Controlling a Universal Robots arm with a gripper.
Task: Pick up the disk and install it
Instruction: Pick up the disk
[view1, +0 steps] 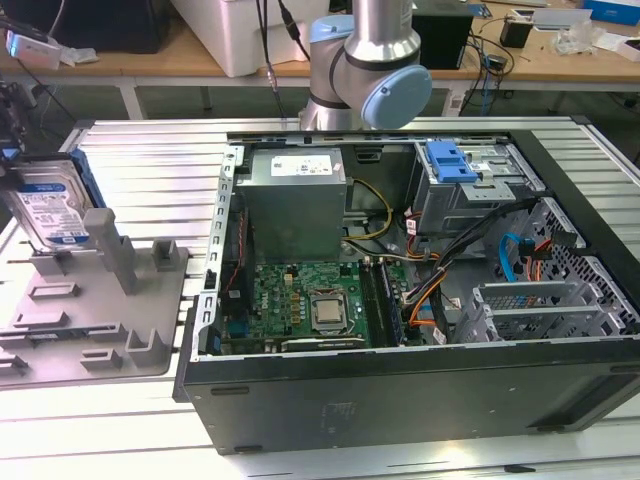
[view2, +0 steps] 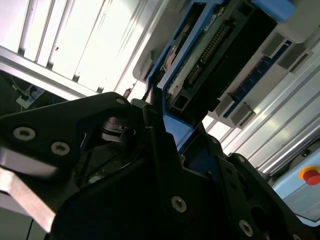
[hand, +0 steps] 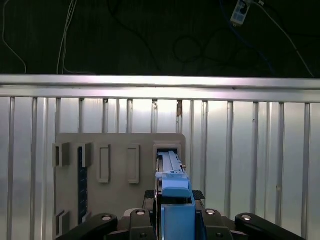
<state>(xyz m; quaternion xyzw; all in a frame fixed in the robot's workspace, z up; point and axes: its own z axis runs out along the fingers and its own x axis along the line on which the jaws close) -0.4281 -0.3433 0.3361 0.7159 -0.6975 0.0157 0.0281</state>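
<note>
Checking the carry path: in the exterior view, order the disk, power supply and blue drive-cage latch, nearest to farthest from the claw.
1. The disk, in the claw, at the exterior view's left.
2. The power supply, mid-view inside the case.
3. The blue drive-cage latch, toward the exterior view's right.

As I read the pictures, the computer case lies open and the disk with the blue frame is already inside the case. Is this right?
One part is wrong. The computer case does lie open, but the disk is not inside it. It stands on edge at the grey holder, outside the case, toward the exterior view's left. The exterior view shows this.
</note>
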